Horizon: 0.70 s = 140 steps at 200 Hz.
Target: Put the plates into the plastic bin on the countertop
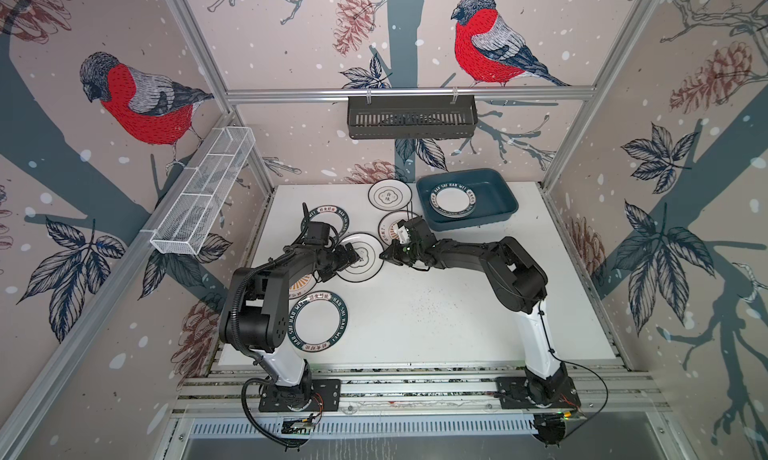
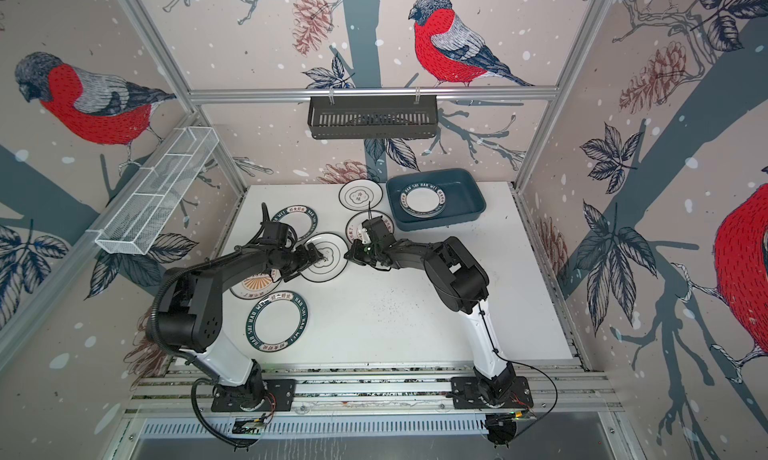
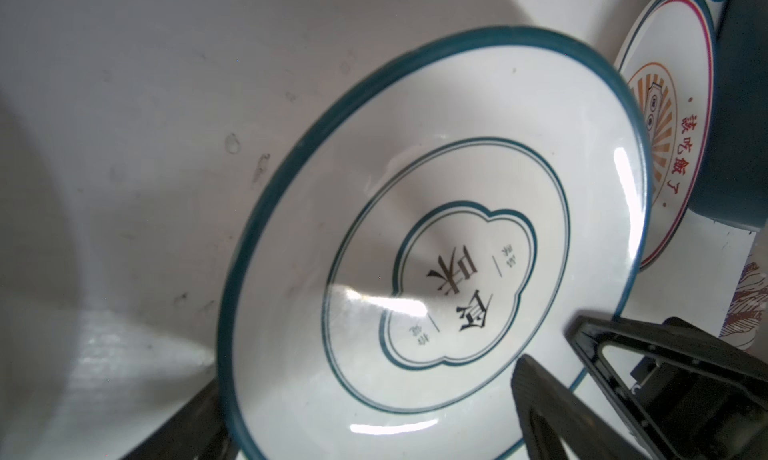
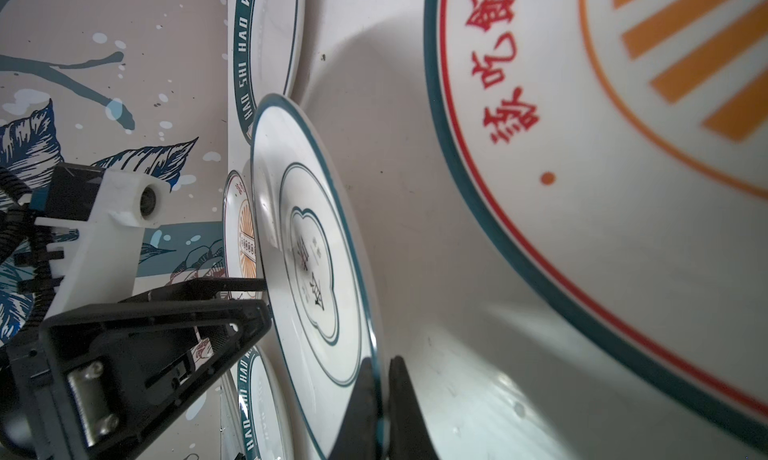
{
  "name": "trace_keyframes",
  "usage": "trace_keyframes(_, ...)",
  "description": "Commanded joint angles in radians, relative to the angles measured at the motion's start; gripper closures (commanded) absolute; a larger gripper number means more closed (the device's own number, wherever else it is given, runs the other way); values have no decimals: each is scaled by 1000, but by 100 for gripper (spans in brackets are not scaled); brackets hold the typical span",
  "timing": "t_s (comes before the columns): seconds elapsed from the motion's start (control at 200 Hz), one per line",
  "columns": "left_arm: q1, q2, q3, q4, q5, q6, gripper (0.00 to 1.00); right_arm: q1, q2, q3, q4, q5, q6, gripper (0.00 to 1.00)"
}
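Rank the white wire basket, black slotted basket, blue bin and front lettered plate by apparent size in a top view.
Largest: white wire basket and black slotted basket, about alike; both hang higher, nearer the camera, so unranked.
Next: blue bin.
Smallest: front lettered plate.

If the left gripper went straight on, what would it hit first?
Likely the cloud-emblem plate: the open left gripper sits right at it. Beyond, the right gripper grips its far rim.

Left countertop (image 1: 436,312) crowded with plates (image 1: 318,329); plastic bin (image 1: 494,198) half free
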Motion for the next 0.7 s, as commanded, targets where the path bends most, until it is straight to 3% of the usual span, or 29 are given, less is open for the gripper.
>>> trace_keyframes(0.0,2,-18,-2,25,26,-5,4,2,-10,12,2,-7,-9,97)
trace_keyframes(0.255,3,-96,70,-44,8,26,4,-11,-74,16,-24,27,-14,97)
trace_keyframes(0.695,2,-157,279,-41,145,8,4,-135,-237,44,-45,18,-17,98)
